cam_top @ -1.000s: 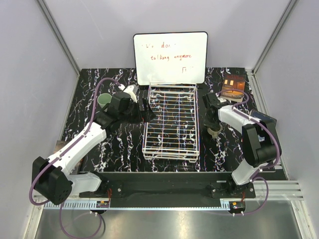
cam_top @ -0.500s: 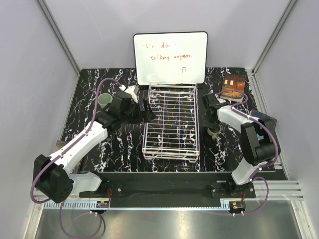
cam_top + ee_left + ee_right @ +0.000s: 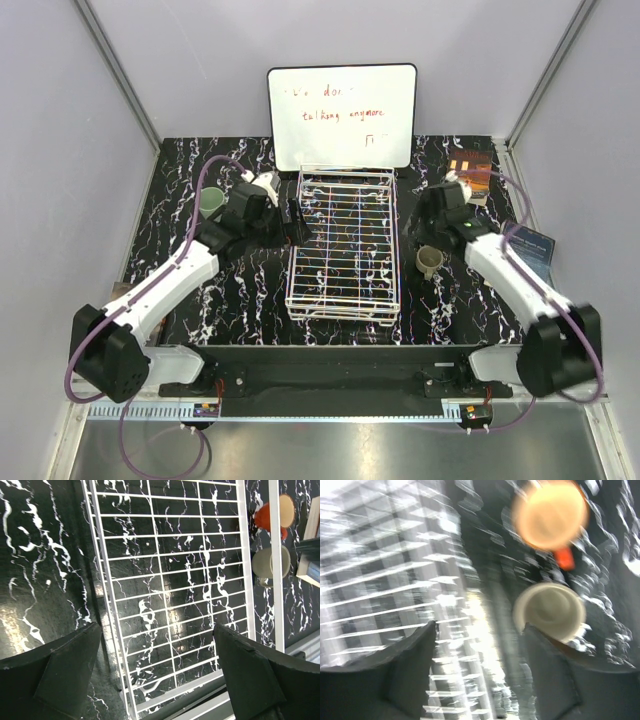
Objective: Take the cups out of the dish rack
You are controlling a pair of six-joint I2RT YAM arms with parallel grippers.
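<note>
The dish rack [image 3: 343, 245] is seen empty; the beige cup [image 3: 430, 262] is set just beside it. The left gripper [image 3: 157, 630] and right gripper [image 3: 480, 630] are held open with nothing inside. Only pulling back seems needed.

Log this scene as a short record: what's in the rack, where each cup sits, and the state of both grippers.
dish rack: mid-table, no cups in it
beige cup: upright on the table, right of the rack
orange cup: on the table right of the rack, farther back than the beige cup
green cup: on the table, left of the rack
left gripper: open, empty, over the rack's left side
right gripper: open, empty, above the table beside the beige cup
whiteboard: standing behind the rack
</note>
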